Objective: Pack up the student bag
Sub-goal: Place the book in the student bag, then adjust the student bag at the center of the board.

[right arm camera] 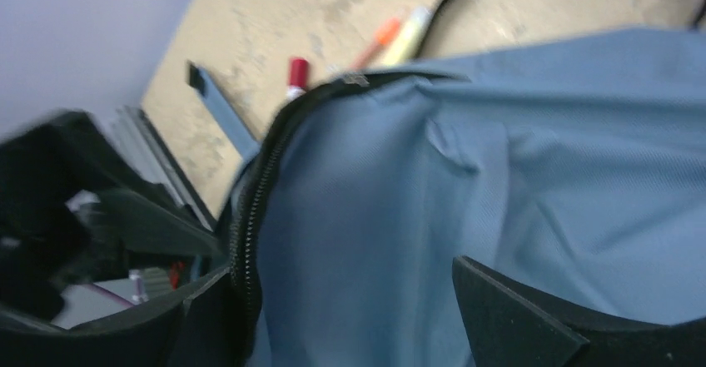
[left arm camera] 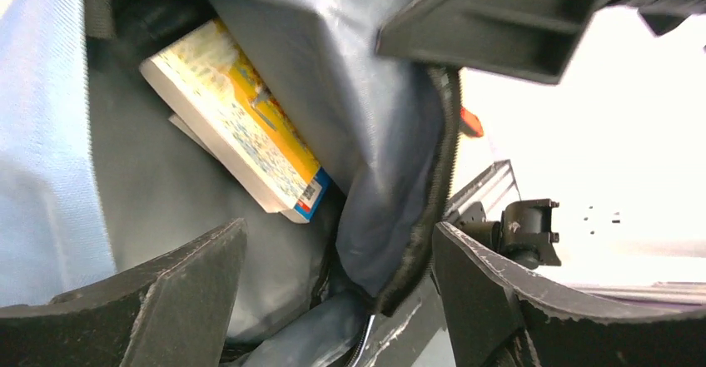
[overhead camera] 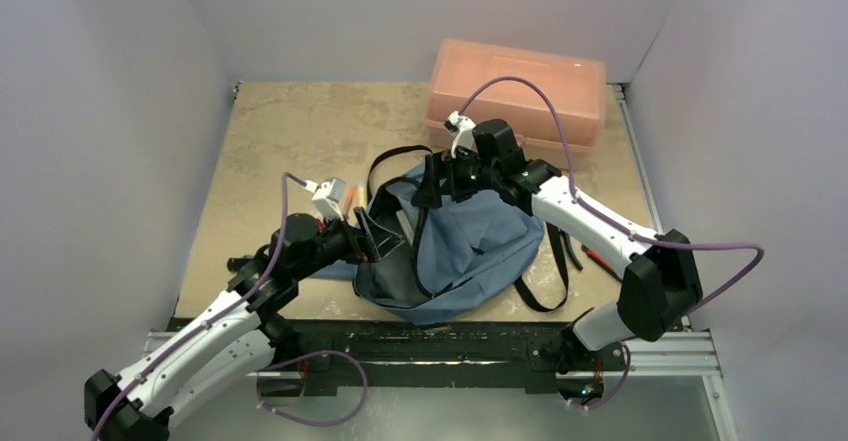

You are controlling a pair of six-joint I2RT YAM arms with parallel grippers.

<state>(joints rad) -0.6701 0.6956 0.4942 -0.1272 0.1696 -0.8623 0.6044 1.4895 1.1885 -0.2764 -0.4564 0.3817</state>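
Note:
The blue-grey student bag (overhead camera: 480, 246) lies at the middle of the table with its zipper mouth facing left. My left gripper (overhead camera: 383, 238) is open at that mouth. In the left wrist view the left gripper (left arm camera: 341, 300) straddles the bag's zipper edge (left arm camera: 420, 234), and a yellow book (left arm camera: 241, 130) lies inside the bag. My right gripper (overhead camera: 437, 183) is open over the bag's top edge. In the right wrist view the right gripper (right arm camera: 333, 317) has blue fabric (right arm camera: 499, 159) and the zipper (right arm camera: 250, 217) between its spread fingers.
A salmon-pink plastic box (overhead camera: 520, 91) stands at the back right. Red, orange and yellow markers (right arm camera: 366, 47) lie on the table left of the bag. A red pen (overhead camera: 600, 259) lies right of the bag near black straps (overhead camera: 555, 261). Walls enclose three sides.

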